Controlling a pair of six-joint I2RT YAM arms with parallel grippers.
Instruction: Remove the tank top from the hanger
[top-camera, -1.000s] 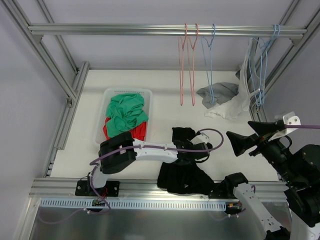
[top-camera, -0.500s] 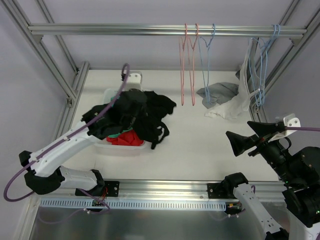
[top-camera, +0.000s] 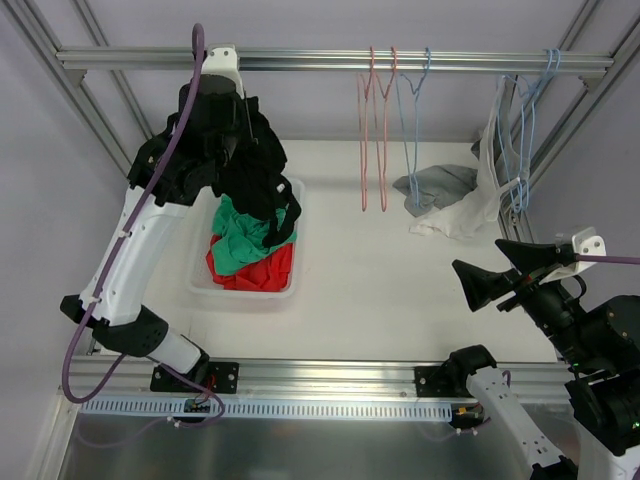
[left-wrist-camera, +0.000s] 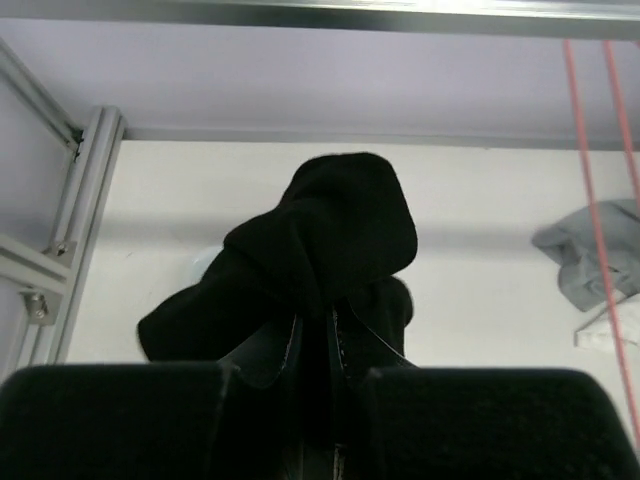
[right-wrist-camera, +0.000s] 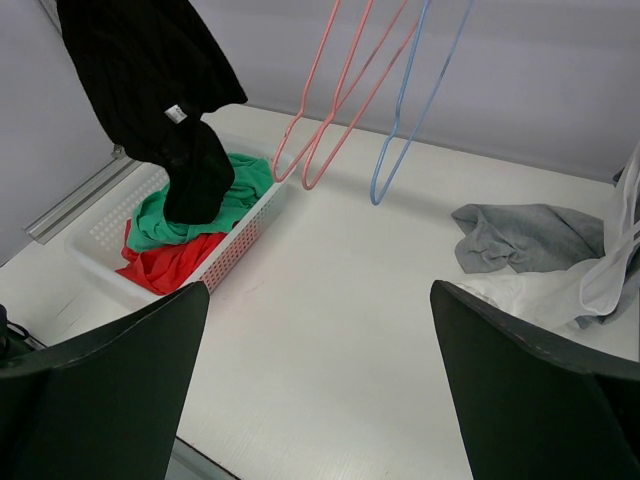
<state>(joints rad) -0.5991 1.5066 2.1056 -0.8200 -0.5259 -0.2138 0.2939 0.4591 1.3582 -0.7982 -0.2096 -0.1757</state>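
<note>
Grips black tank top (top-camera: 250, 170) in closed left pincer (left-wrist-camera: 315, 335), upper left, above basket (top-camera: 297, 240); lower right, right pincer (right-wrist-camera: 315, 300) wide open, empty.

The tank top (top-camera: 250, 170) is black and bunched into a crumpled, drooping mass with a small white label showing on one fold. It is pinched at its upper part in the closed jaws of the left gripper (left-wrist-camera: 316, 345) and held high at the worktop's far left. Its lower end dangles over the green cloth (right-wrist-camera: 240, 190) in the white basket (right-wrist-camera: 95, 240); whether it touches cannot be told.
</note>
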